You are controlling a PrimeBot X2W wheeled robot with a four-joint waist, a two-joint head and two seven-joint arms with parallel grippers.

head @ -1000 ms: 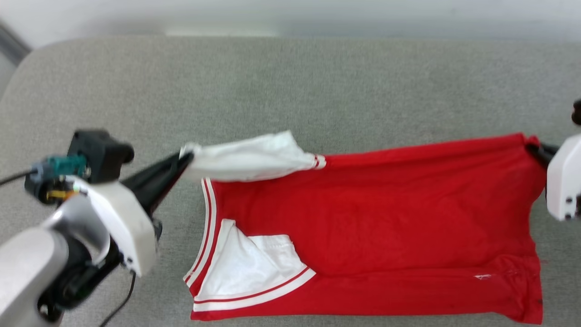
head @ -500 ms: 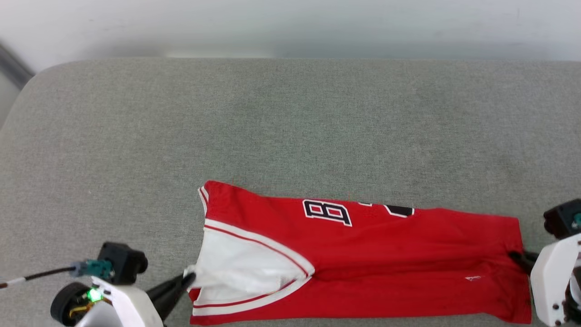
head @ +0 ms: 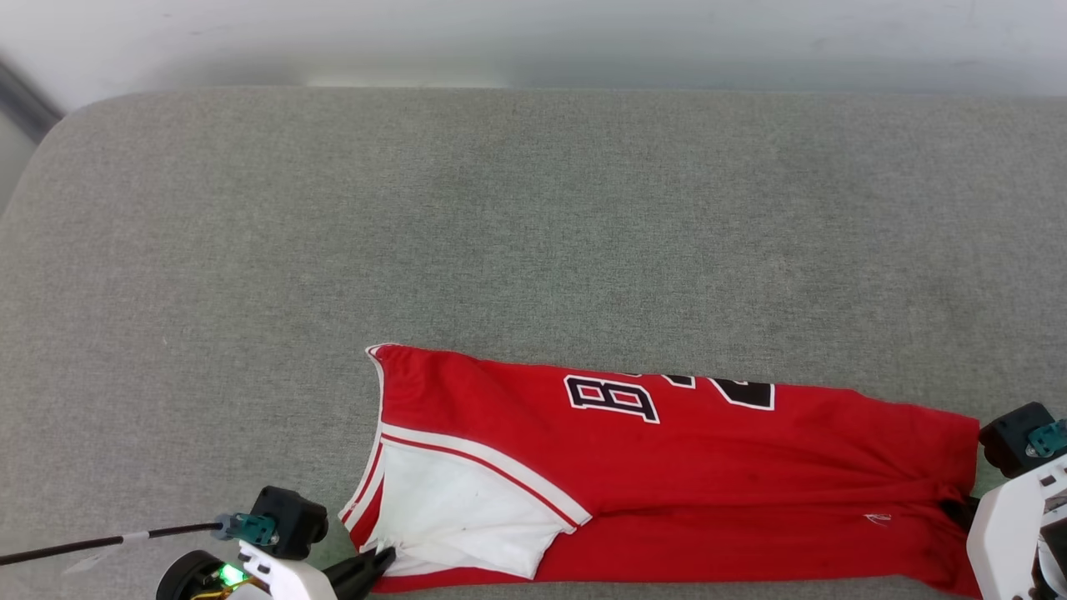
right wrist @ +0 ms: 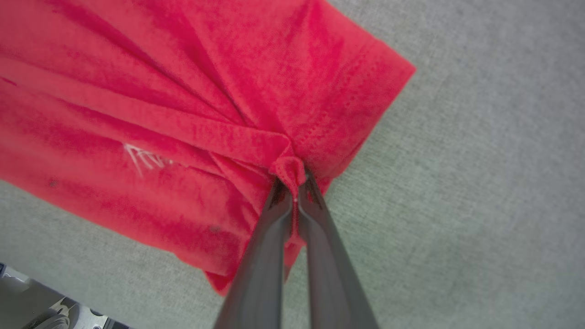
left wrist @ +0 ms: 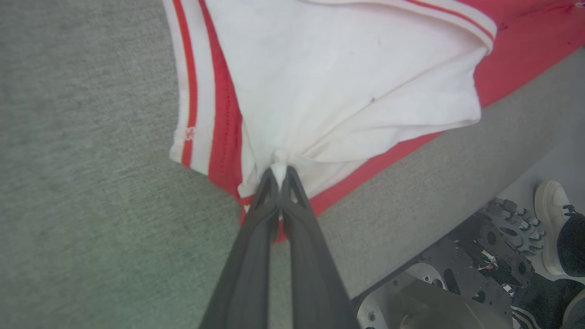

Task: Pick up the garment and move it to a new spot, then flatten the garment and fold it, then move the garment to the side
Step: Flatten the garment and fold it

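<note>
Left gripper (left wrist: 279, 172) clamped on the white sleeve (left wrist: 347, 77) and right gripper (right wrist: 295, 183) on the red hem (right wrist: 347, 91), I hold the garment (head: 667, 492) folded lengthwise at the near edge of the grey cushion (head: 500, 217), where I judge an uneven release could drag the fold open.

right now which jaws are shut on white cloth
The left jaws: they pinch the white sleeve. The right jaws pinch the red hem.

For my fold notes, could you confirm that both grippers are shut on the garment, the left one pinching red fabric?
Not quite: the left gripper pinches white sleeve fabric of the garment, as the left wrist view shows; the right gripper is shut on it too.
</note>
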